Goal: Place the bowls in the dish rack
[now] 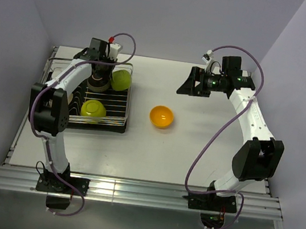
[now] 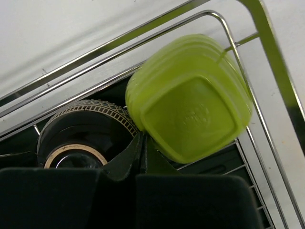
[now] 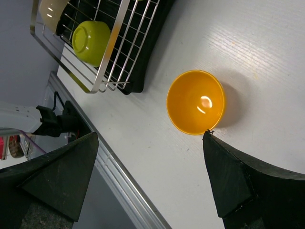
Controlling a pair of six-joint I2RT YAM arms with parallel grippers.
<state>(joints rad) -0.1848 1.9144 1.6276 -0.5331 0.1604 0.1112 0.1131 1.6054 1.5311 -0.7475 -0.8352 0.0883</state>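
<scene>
The dish rack [image 1: 124,107] stands at the left of the table. It holds a lime bowl [image 1: 93,110] at the front, a second lime bowl [image 1: 121,79] on edge at the back, and a black bowl [image 1: 97,82] beside that one. My left gripper [image 1: 104,70] hovers over the rack's back end. In the left wrist view it [image 2: 142,143] is shut with nothing between its fingers, its tips by the rim of the tilted lime bowl [image 2: 190,105] and next to the black bowl [image 2: 86,138]. An orange bowl [image 1: 162,116] sits upright on the table. My right gripper [image 3: 150,135] hangs open high above the orange bowl [image 3: 195,101].
The rack's chrome rim [image 2: 267,43] runs close past the tilted lime bowl. A pale bowl [image 3: 51,9] shows at the rack's far corner in the right wrist view. The aluminium rail [image 1: 135,192] lines the table's near edge.
</scene>
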